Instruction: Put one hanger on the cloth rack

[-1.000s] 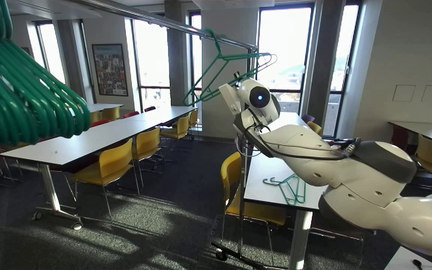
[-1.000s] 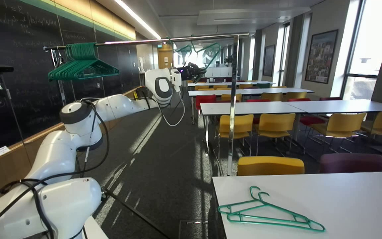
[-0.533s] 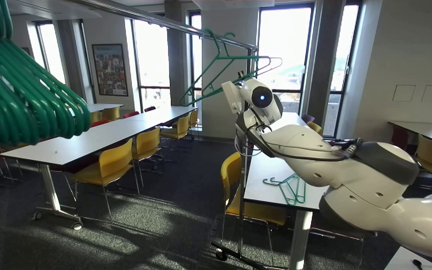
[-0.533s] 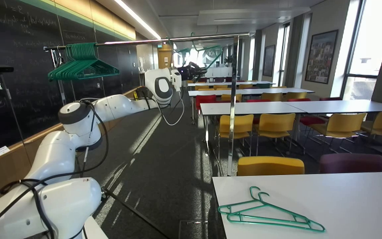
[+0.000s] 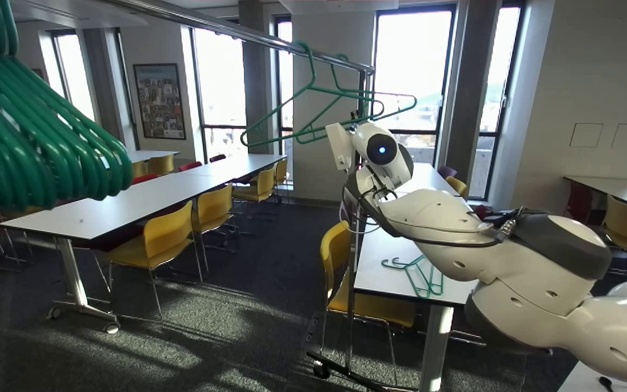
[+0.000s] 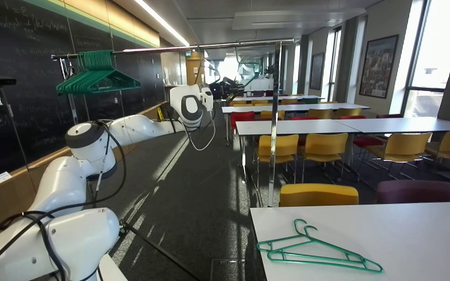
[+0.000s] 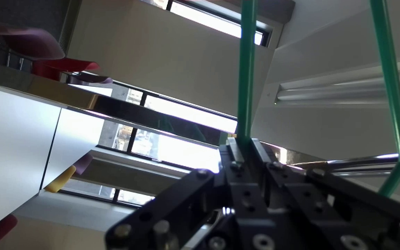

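The cloth rack (image 6: 275, 128) is shiny metal tubing, its top bar (image 5: 237, 31) running overhead. My gripper (image 7: 244, 141) is shut on one tube of a green hanger (image 7: 247, 76); a second green tube (image 7: 389, 76) rises at the right. In an exterior view the held hanger (image 5: 334, 76) has its hook at the bar near the end post. Whether the hook bears on the bar, I cannot tell. Another green hanger (image 5: 313, 68) hangs beside it, partly overlapping it. The arm's wrist hides most of the gripper there.
A dense bunch of green hangers (image 6: 96, 78) hangs at the bar's far end, large and close in an exterior view (image 5: 36, 141). Two loose hangers (image 6: 318, 249) lie on a white table (image 6: 416, 234). Yellow chairs (image 5: 340, 261) stand near the rack's upright.
The arm has sunk a little. The held hanger's hook has shifted along the bar toward the end post and dropped slightly. The neighbouring hanger has swung round; the grip is unchanged.
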